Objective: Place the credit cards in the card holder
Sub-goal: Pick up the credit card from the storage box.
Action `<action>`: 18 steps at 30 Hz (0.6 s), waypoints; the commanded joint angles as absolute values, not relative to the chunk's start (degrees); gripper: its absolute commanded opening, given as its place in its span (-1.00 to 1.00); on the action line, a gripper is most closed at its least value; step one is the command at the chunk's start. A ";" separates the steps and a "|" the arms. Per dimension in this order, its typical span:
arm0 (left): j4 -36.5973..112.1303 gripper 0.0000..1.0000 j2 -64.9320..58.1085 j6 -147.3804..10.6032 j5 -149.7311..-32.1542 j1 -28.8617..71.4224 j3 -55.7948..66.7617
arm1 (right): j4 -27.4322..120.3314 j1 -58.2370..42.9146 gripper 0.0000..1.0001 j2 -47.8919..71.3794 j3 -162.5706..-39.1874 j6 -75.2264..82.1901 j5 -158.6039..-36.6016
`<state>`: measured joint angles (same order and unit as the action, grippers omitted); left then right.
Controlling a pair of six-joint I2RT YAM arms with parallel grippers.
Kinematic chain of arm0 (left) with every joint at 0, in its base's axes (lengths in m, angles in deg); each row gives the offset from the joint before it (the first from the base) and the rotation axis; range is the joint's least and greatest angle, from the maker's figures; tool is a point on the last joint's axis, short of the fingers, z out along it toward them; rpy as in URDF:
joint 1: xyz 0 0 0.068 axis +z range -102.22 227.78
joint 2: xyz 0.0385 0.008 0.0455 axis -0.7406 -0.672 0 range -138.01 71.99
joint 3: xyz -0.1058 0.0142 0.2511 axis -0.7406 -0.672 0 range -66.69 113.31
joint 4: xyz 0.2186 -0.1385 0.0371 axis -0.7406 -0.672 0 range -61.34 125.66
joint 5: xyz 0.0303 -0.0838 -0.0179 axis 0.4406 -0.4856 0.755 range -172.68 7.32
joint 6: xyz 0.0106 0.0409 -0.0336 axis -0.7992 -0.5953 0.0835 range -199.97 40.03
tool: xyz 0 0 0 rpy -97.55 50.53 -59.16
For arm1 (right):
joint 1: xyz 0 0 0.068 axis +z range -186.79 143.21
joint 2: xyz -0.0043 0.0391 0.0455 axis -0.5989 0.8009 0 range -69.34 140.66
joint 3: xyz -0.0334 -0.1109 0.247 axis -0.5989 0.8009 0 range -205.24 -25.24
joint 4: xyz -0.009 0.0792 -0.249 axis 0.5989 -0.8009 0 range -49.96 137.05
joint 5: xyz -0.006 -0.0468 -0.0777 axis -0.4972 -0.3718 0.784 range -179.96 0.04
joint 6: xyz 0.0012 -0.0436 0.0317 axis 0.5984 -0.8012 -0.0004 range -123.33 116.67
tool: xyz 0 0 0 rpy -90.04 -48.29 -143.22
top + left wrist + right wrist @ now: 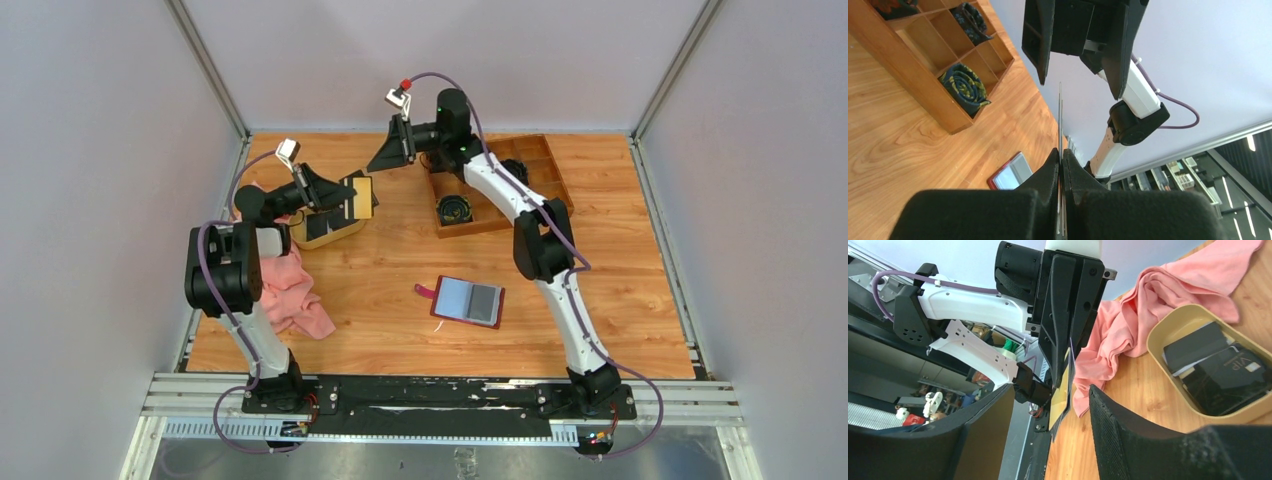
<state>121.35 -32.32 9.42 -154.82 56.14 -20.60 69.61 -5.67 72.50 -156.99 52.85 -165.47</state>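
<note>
My left gripper [345,197] is shut on a tan-gold credit card [363,197] with a dark card against it, holding them on edge above the oval tan dish [330,238]. In the left wrist view the cards [1060,115] show edge-on between the shut jaws of the left gripper [1061,160]. My right gripper [383,155] is open and empty, pointing at the held cards from the right. In the right wrist view the gold card [1060,392] hangs between the spread jaws of the right gripper [1050,390], not touched. The dark red card holder [468,301] lies open on the table, also in the left wrist view [1012,173].
More black cards [1220,372] lie in the dish [1157,335]. A pink cloth [290,290] lies at the left by the left arm. A wooden compartment box [500,185] with rolled ties [965,89] stands at the back right, under the right arm.
</note>
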 commanded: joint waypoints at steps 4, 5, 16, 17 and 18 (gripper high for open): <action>124.87 -1.00 -29.83 6.96 -154.65 56.38 -20.45 | 66.54 -8.50 0.23 64.40 -149.63 44.56 -167.61; 124.87 -1.00 -29.45 6.43 -154.55 56.39 -20.56 | 66.53 -8.47 0.24 63.57 -148.33 43.36 -167.70; 124.79 -1.00 -26.31 6.57 -153.42 56.74 -20.35 | 67.69 -6.15 0.29 57.31 -134.97 36.82 -168.99; 124.78 -1.00 -26.20 6.64 -153.44 56.74 -20.37 | 67.70 -5.65 0.27 57.38 -134.72 36.82 -168.90; 124.78 -1.00 -25.96 6.83 -153.51 56.74 -20.38 | 67.70 -5.29 0.26 57.54 -134.72 36.82 -168.89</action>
